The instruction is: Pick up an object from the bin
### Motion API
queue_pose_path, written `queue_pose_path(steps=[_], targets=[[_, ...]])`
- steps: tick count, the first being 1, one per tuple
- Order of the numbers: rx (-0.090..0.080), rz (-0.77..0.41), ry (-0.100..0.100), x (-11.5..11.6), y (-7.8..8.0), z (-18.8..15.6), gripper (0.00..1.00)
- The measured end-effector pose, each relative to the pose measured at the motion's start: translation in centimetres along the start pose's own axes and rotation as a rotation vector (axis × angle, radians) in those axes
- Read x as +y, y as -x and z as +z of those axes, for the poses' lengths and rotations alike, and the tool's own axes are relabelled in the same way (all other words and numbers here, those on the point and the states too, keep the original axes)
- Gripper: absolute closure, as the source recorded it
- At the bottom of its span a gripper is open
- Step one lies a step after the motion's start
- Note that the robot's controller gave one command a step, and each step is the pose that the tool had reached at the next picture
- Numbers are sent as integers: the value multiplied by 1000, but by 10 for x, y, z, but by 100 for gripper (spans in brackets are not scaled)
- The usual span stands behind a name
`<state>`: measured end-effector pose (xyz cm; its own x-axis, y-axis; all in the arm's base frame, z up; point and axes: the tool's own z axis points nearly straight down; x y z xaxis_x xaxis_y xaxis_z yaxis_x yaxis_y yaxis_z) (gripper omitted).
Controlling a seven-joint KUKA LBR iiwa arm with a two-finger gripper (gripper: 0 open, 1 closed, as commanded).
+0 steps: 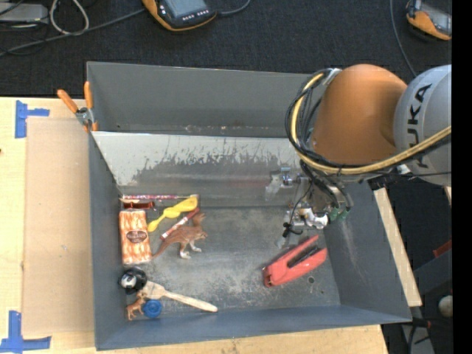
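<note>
My gripper (307, 217) hangs low at the right side of the bin, under the arm's orange cover. It is just above the upper end of a red and black hand tool (295, 263), which lies slanted on the bin floor. I see nothing held in the gripper. A brown toy dinosaur (185, 237) stands further left, in the middle of the floor.
Along the left side lie a yellow toy (170, 213), an orange snack packet (135, 237) and a red striped bar (150, 199). At the front left are a black round thing (133, 279), a wooden stick with a blue cap (175, 297) and a small brown figure (135, 310).
</note>
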<state>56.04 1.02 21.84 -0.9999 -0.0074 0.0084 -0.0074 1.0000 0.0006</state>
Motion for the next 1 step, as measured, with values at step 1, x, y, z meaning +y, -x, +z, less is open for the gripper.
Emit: queue_pose_path(steps=[1], targets=[[-7, 0, 0, 0, 1, -4, 0]])
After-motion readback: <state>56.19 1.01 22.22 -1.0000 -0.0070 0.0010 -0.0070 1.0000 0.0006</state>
